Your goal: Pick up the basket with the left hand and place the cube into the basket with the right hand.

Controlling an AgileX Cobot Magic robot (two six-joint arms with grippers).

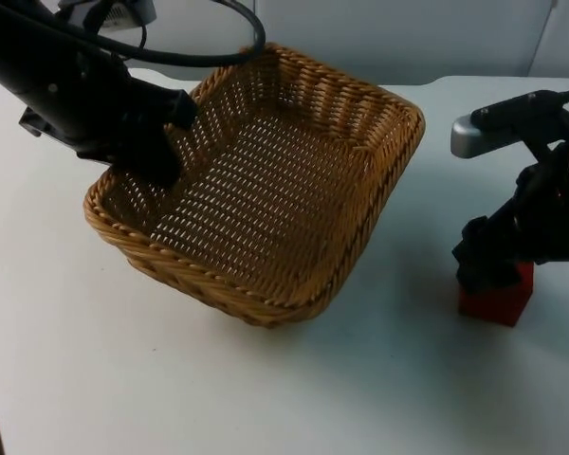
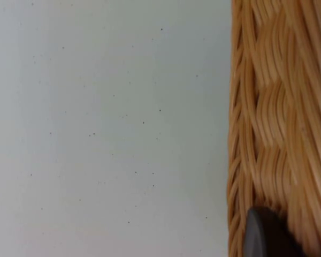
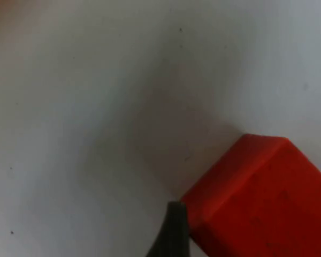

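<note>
Wicker basket (image 1: 266, 199) on white worktop (image 1: 95, 379) | left tool (image 1: 161, 142) clamped on its rim | right tool (image 1: 493, 270) straddling red cube (image 1: 498, 301), grip closure unclear

**Hidden and cut off**

The right gripper (image 1: 490, 268) covers the upper part of the small red cube (image 1: 501, 301); whether its fingers clamp it cannot be told. The left gripper (image 1: 156, 152) hides a stretch of the woven tan wicker basket (image 1: 294, 199) rim; its finger contact is hidden too.
</note>
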